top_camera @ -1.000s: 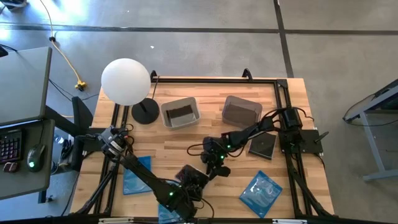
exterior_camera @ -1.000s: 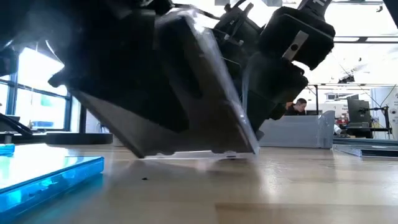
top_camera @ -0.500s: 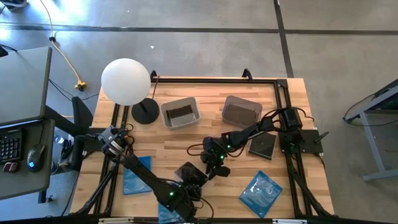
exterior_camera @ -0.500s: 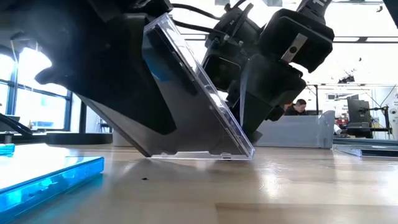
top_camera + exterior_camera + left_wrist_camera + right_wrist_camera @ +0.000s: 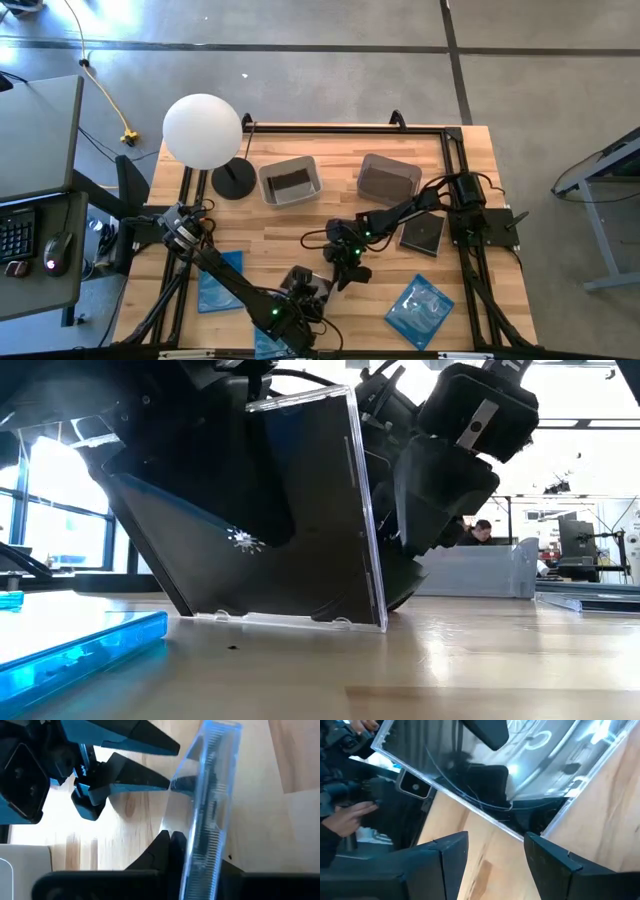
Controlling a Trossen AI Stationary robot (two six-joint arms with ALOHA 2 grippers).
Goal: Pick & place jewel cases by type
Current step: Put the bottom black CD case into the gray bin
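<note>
Black jewel case (image 5: 290, 520) stands tilted on its lower edge at the near-centre of the wooden table (image 5: 275, 235): clear plastic front and rim, dark tray inside, small hinge tabs along the bottom edge touching the wood. Left gripper (image 5: 308, 290) is shut beside it; the left wrist view shows the case edge-on (image 5: 210, 805) with the fingers (image 5: 165, 847) pressed together beside it. Right gripper (image 5: 343, 272) sits just behind the case, jaws apart and holding nothing, fingers (image 5: 450, 855) either side of bare wood. Blue cases lie flat: one near left (image 5: 220, 280), one near right (image 5: 420, 310). Farther back, another black case (image 5: 422, 232) and two tubs (image 5: 290, 180) (image 5: 388, 180).
</note>
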